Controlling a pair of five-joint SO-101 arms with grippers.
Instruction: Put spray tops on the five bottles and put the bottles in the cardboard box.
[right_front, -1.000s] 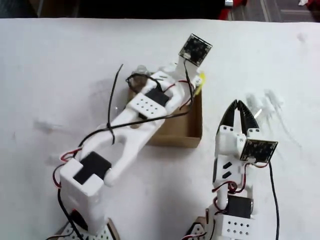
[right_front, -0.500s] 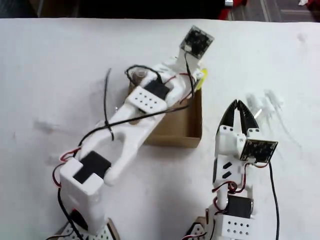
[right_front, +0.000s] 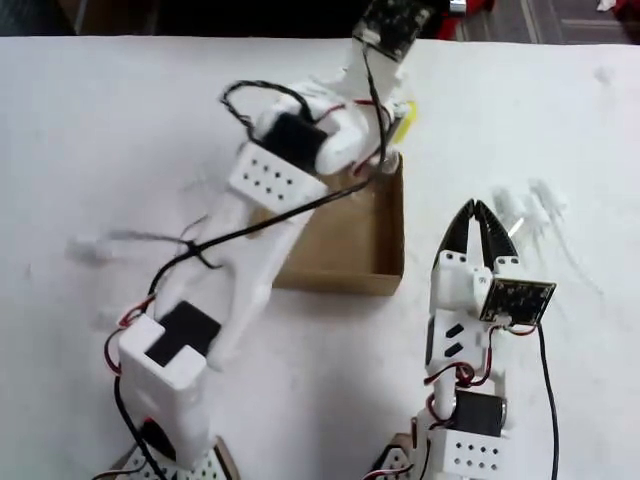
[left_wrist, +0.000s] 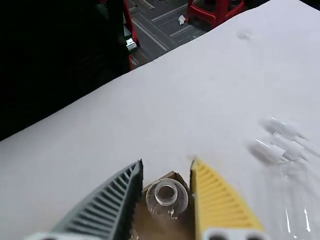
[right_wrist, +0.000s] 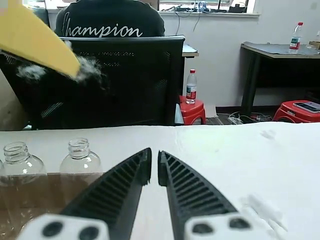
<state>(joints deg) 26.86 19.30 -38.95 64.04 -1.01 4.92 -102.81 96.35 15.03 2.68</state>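
Note:
The cardboard box (right_front: 372, 243) lies at mid table. My left gripper (right_front: 392, 118) hangs above the box's far corner, its grey and yellow fingers open. Below and between them stands a clear uncapped bottle (left_wrist: 166, 196), untouched by either finger. In the right wrist view two uncapped bottles (right_wrist: 80, 161) (right_wrist: 19, 167) stand upright in the box, with the left gripper's yellow finger (right_wrist: 37, 41) above them. Several clear spray tops (right_front: 525, 208) (left_wrist: 280, 140) lie on the table right of the box. My right gripper (right_front: 478, 212) rests shut and empty beside them.
The white table (right_front: 120, 130) has free room to the left and behind the box. The left arm's links and cables (right_front: 260, 190) cover the box's left half. Beyond the table's far edge stand a black chair (right_wrist: 125, 75) and red stools (left_wrist: 215, 10).
My left arm has risen and swung toward the far side of the box, away from the bottle. The right arm has not moved.

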